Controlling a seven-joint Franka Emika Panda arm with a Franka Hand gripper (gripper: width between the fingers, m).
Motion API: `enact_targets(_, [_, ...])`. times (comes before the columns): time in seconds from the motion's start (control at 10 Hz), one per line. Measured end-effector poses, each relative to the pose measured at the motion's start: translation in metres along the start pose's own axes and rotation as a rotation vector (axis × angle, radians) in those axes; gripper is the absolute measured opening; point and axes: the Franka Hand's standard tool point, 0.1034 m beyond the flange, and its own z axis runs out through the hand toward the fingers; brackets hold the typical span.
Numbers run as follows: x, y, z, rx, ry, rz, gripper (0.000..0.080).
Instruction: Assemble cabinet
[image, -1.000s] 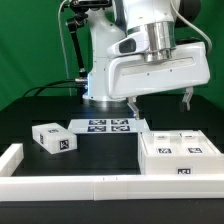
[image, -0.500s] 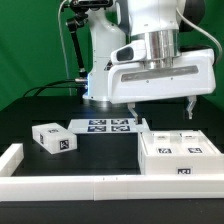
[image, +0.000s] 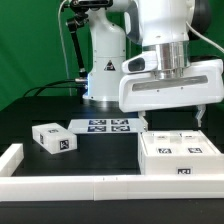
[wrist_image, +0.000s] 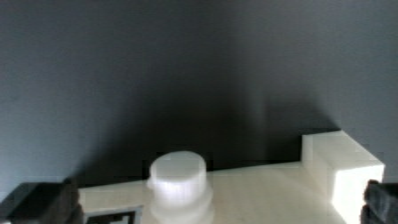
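Observation:
The cabinet (image: 178, 156) is a large white box with black-and-white tags, lying at the exterior view's right near the front. A small white drawer block (image: 53, 139) with a tag lies apart at the left. My gripper (image: 172, 118) hangs just above the cabinet's back edge, jaws wide open and empty. In the wrist view the gripper (wrist_image: 210, 206) shows two dark fingertips (wrist_image: 39, 205) far apart. Between them lies the cabinet's white surface (wrist_image: 267, 190), with a round white peg (wrist_image: 178, 180) and a raised white block (wrist_image: 343, 160).
The marker board (image: 105, 126) lies flat behind the drawer block, left of the cabinet. A low white border rail (image: 60, 185) runs along the front and turns up the left side (image: 10, 158). The robot's base (image: 105, 70) stands behind, on the black table.
My gripper has moved to the exterior view's right, from over the cabinet's left edge to over its middle. Its jaws stay open. The parts have not moved.

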Motion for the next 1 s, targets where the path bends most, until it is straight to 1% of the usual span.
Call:
enact_targets(0.3, [-0.002,0.000,0.001,-0.001,-0.004,0.002,0.0796])
enact_targets(0.4, [-0.013,0.003,0.005,-0.011,-0.023,0.024,0.0796])
enact_targets(0.5, [-0.016,0.005,0.010,-0.018,-0.028,0.030,0.0796])
enact_targets(0.7, [-0.016,0.008,0.018,-0.024,-0.037,0.033,0.0796])
enact_targets(1.0, [-0.017,0.007,0.032,-0.019,-0.032,0.011,0.0796])
